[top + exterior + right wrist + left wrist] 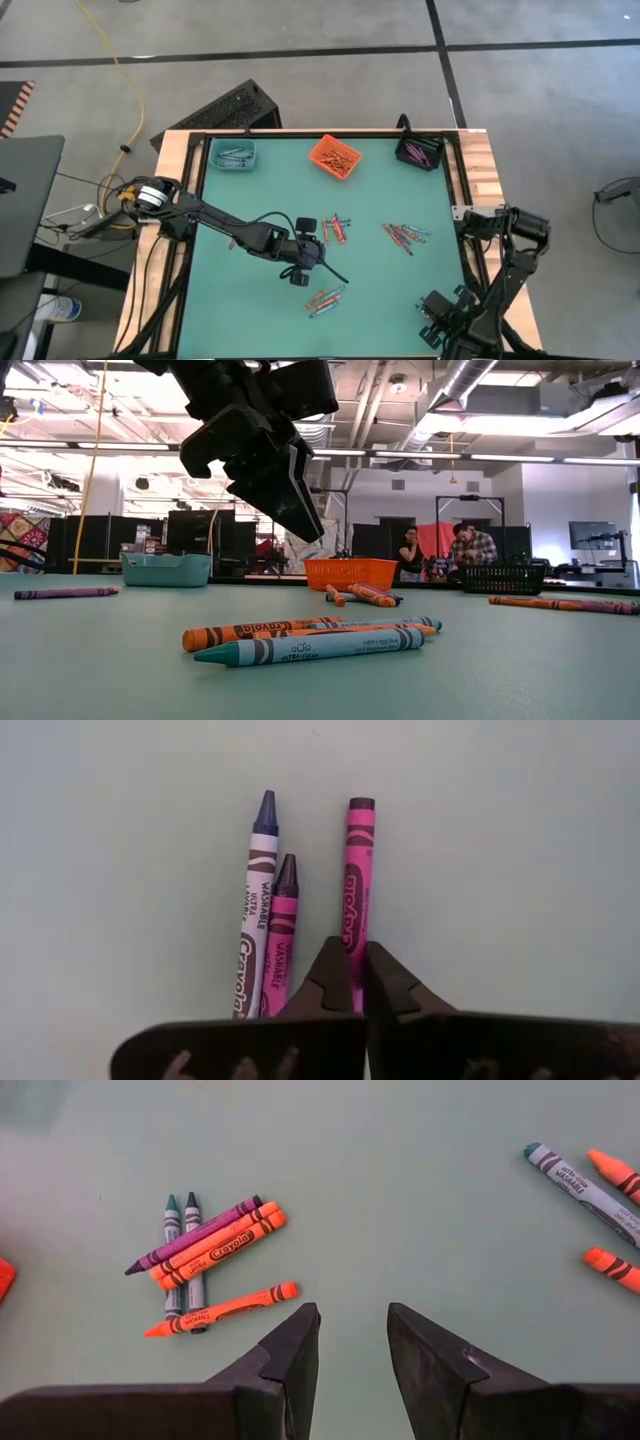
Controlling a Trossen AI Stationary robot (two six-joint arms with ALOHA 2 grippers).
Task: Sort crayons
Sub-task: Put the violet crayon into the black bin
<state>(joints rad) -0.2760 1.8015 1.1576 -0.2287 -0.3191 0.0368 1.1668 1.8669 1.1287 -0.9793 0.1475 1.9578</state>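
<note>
Crayons lie in loose groups on the green table: one group [335, 228] at the middle, one [325, 298] nearer the front, one [405, 235] to the right. My left gripper [355, 1320] hangs open above the table between the first two groups [303, 270], with nothing between its fingers. My right gripper [360, 952] is at the near right corner [435, 315], pointing down, its fingers shut. Under it lie a magenta crayon [358, 870], a shorter pink one [283, 920] and a blue-violet one [258, 890]. My right gripper stands with its shut fingertips [335, 965] over the near end of the magenta crayon [352, 935], coming from above along the crayon's length. The fingers hide that end. Whether they touch or pinch it, I cannot tell. The crayon lies flat on the table.
Three small bins stand along the far edge: teal [233, 154], orange [334, 156] and black [420, 152], each with crayons inside. A lone purple crayon [65, 593] lies toward the left. People sit in the room beyond the table.
</note>
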